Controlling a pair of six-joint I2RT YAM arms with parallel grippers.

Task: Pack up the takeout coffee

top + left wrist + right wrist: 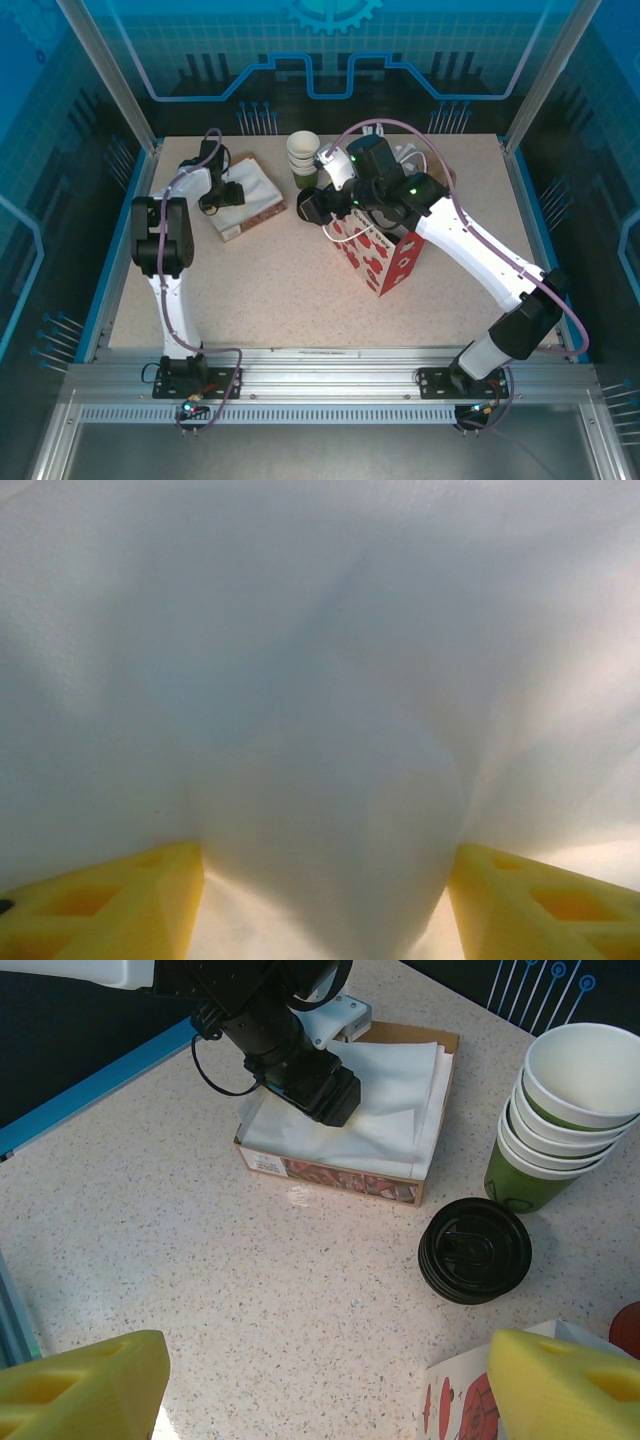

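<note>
Nearest the lens in the top view, the left arm's base [185, 375] and the right arm's base [465, 378] sit on the rail at the bottom edge of the speckled table [260, 300].

At the upper left of the table lies an open cardboard box [340, 1182] filled with white napkins [395, 1085]. The left gripper [325, 860] is pushed down into them. Its 2 yellow fingers [110, 905] are apart, with napkin paper bulging between them; whether any sheet is pinched I cannot tell.

Right of the box, at the top middle, stands a stack of green, white-rimmed paper cups [560, 1110], nested 1 inside another, the top 1 empty. Just beside it, nearer the middle, lies a low stack of black lids [473, 1250].

Further right, a red-and-white patterned paper bag [385, 255] stands upright at mid-table. The right arm [470, 240] crosses above its mouth, so what is in it is hidden, and where the lidded coffee cup is I cannot tell. The right gripper [330, 1355] hovers over the black lids, beside the bag, jaws wide apart, holding nothing.
</note>
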